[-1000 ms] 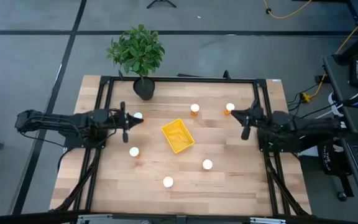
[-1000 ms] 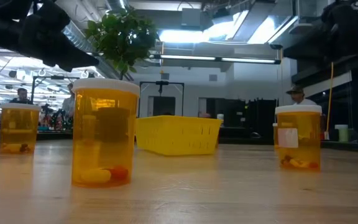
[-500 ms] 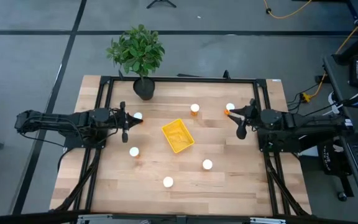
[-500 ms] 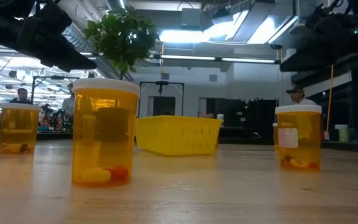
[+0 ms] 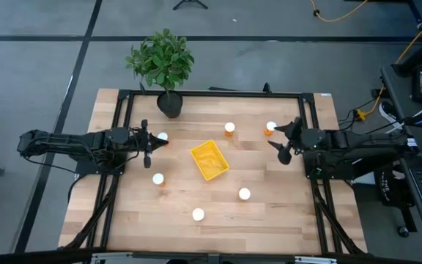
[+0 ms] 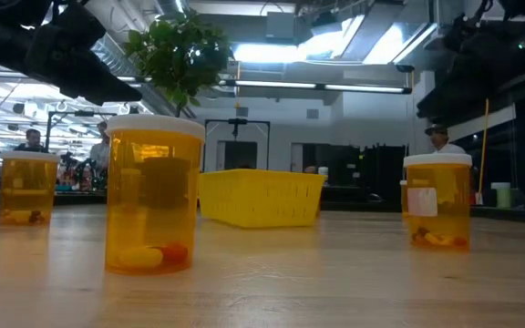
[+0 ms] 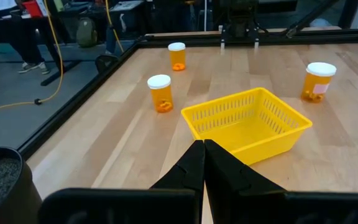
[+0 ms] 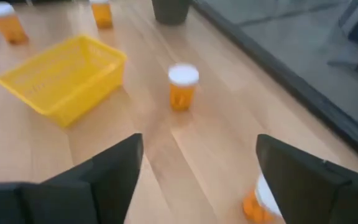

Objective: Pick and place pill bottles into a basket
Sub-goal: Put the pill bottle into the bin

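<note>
The yellow basket (image 5: 209,160) lies on the table's middle, bottom down. Six orange pill bottles with white caps stand upright around it: two at the far side (image 5: 229,129) (image 5: 271,128), one at the far left (image 5: 162,137), and three nearer (image 5: 157,178) (image 5: 245,194) (image 5: 198,215). My left gripper (image 5: 158,141) is shut and empty, beside the far-left bottle. My right gripper (image 5: 277,141) is open and empty. In the right wrist view, the far-right bottle (image 8: 261,200) shows at the inner side of the right finger (image 8: 303,177), partly hidden by it, while another bottle (image 8: 182,86) and the basket (image 8: 64,78) lie ahead.
A black pot with a green plant (image 5: 168,103) stands at the table's far left edge. A black frame (image 5: 211,93) runs along the table's edges. People and room clutter show beyond the table in the low view. Bare wood lies between the bottles.
My right gripper has opened, turned and come down a little. No bottle and no basket has moved.
</note>
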Robot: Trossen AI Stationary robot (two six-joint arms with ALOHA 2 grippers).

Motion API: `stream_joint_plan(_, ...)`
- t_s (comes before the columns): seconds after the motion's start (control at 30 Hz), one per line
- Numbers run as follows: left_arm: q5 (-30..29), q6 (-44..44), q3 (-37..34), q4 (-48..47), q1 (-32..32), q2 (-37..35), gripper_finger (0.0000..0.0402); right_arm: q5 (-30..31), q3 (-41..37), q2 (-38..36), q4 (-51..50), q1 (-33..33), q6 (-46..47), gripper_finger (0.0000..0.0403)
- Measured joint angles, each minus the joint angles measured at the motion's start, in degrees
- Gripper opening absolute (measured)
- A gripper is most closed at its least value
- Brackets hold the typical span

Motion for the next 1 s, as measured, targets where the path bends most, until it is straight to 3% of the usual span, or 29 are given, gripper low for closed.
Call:
stream_joint_plan(0.23,-0.1,1.4,0.0,0.0,0.0,0.0,0.0006,4.4,-0.6,0.0,-7.1,0.0,9.4,0.0324)
stream_joint_plan(0.43,-0.1,1.4,0.0,0.0,0.0,0.0,0.0005,5.5,-2.3,1.4,-6.7,0.0,14.6,0.0323)
stream_joint_plan(1.0,-0.1,1.4,0.0,0.0,0.0,0.0,0.0005,9.4,-2.3,20.1,-4.2,-1.9,27.5,0.0323)
